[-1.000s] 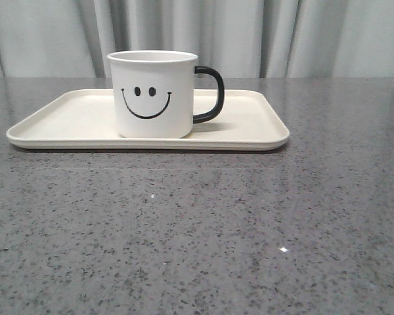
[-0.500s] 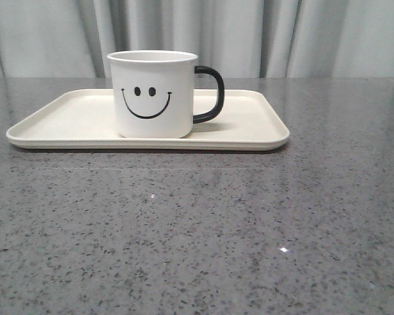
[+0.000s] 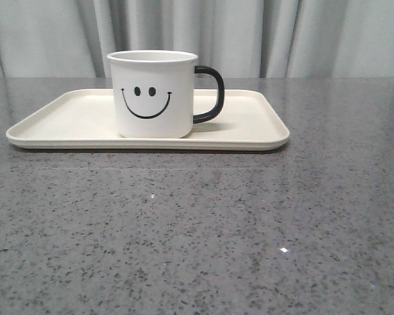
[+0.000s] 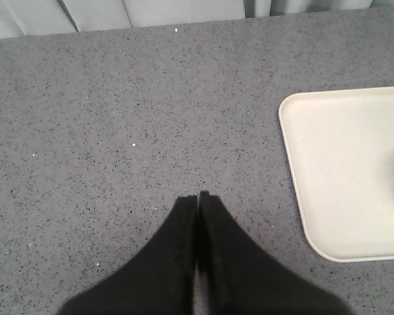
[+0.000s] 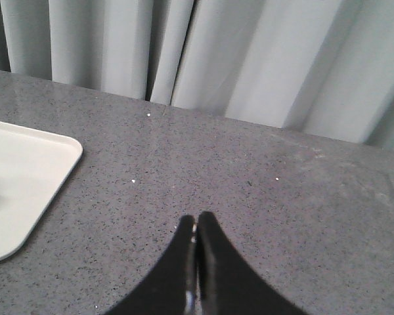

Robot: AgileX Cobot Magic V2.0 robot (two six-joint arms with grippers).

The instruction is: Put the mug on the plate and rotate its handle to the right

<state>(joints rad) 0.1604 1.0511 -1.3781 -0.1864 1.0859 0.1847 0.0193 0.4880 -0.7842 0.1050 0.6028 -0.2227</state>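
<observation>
Mug [image 3: 152, 94] upright on plate [image 3: 249, 125], handle [image 3: 210, 94] pointing right. Left fingers [image 4: 197, 197] pressed together, empty, over bare counter [image 3: 197, 223] beside plate. Right fingers [image 5: 196, 220] likewise closed, holding nothing.

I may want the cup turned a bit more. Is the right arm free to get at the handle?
Probably yes: the handle sticks out to the right, with bare table beside the plate; right gripper is shut, empty.
</observation>
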